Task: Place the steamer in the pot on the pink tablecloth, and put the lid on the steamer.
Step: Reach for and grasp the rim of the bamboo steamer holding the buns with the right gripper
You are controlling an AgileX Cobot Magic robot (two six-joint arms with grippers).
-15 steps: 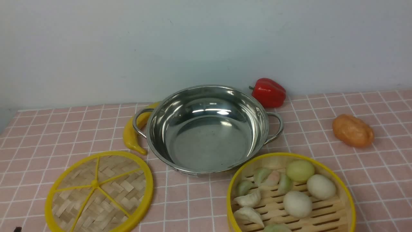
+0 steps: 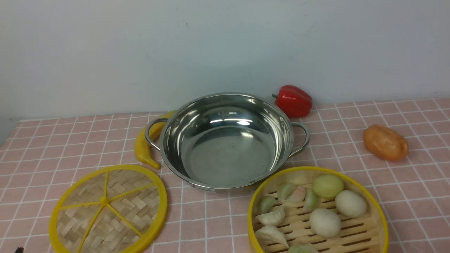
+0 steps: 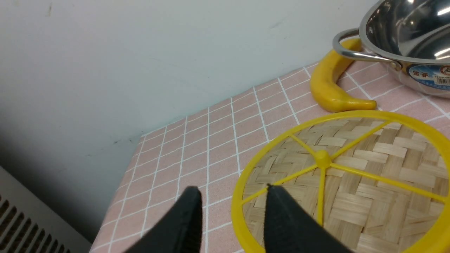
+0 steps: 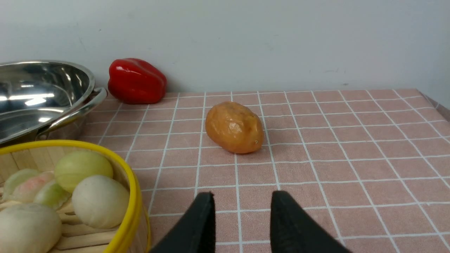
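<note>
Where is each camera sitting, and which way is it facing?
Front view: between the arms, looking forward and down at the pot, lid and steamer before the wall; almost nothing of the robot shows.
Left wrist view: on the left arm, facing over the open left claw across the lid to the banana and pot.
Right wrist view: on the right arm, facing over the open right claw toward the potato and pepper.
Shared: both wrist views catch the pot, one handle each.

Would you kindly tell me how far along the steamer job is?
Nothing done yet: the pot sits empty; steamer and lid lie on the pink tablecloth. Nothing in hand: left end effector and right end effector are open. Remaining: steamer into pot, lid on top.
</note>
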